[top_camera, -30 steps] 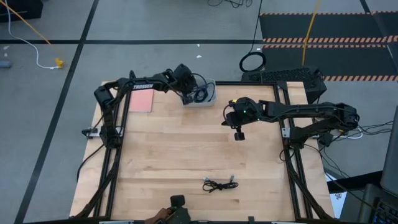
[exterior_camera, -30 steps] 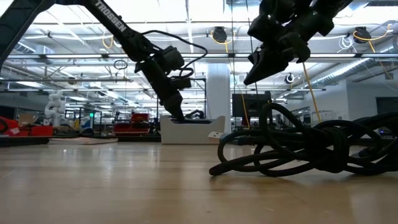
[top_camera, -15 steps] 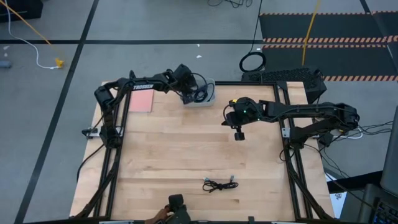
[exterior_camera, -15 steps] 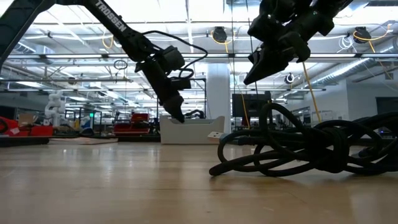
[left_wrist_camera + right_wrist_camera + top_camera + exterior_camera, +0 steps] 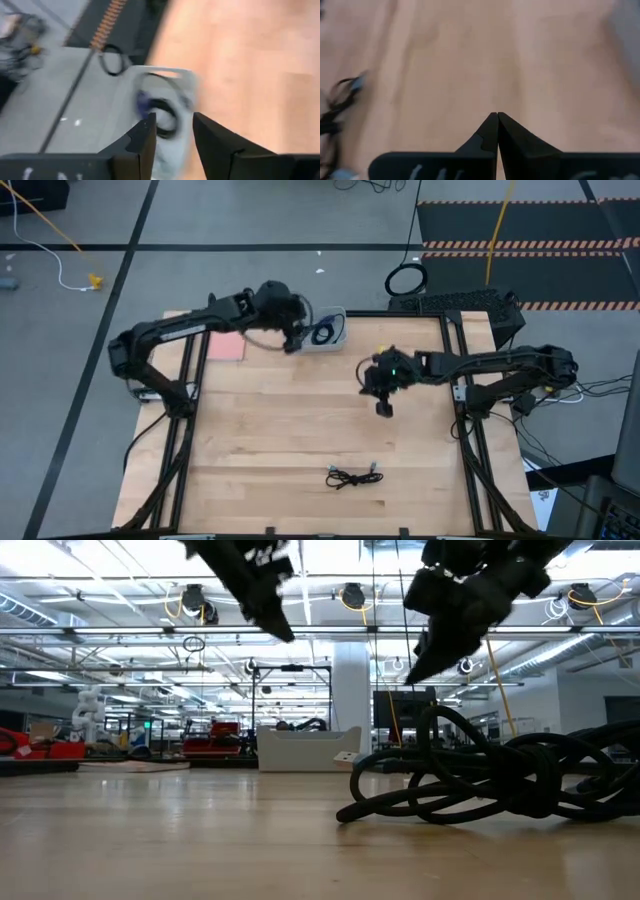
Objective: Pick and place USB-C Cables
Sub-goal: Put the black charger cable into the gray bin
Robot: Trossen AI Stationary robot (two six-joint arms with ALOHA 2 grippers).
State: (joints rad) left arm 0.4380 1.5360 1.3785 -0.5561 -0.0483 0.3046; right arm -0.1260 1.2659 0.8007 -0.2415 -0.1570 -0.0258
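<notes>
A small white tray (image 5: 335,335) sits at the table's far edge. In the left wrist view, the tray (image 5: 127,95) holds a blue-purple cable (image 5: 144,101) and a black cable (image 5: 165,117), both coiled. A third black USB-C cable (image 5: 352,476) lies loose on the wood near the table's near edge; it fills the low view's foreground (image 5: 480,775) and shows at the right wrist picture's edge (image 5: 337,102). My left gripper (image 5: 291,342) (image 5: 172,130) hangs open, high above the tray's left side (image 5: 275,620). My right gripper (image 5: 385,408) (image 5: 496,117) is shut, in the air over mid-table (image 5: 420,665), well short of the loose cable.
A pink pad (image 5: 228,343) lies on the table left of the tray. Bare wood (image 5: 300,420) stretches between the tray and the loose cable. On the floor beyond the table are a black ring-shaped coil (image 5: 405,278) and a yellow cord (image 5: 60,235).
My left gripper has risen steeply from the tray's rim and drawn slightly toward the table's left. My right gripper has moved a little toward the near edge. The cables have stayed where they were.
</notes>
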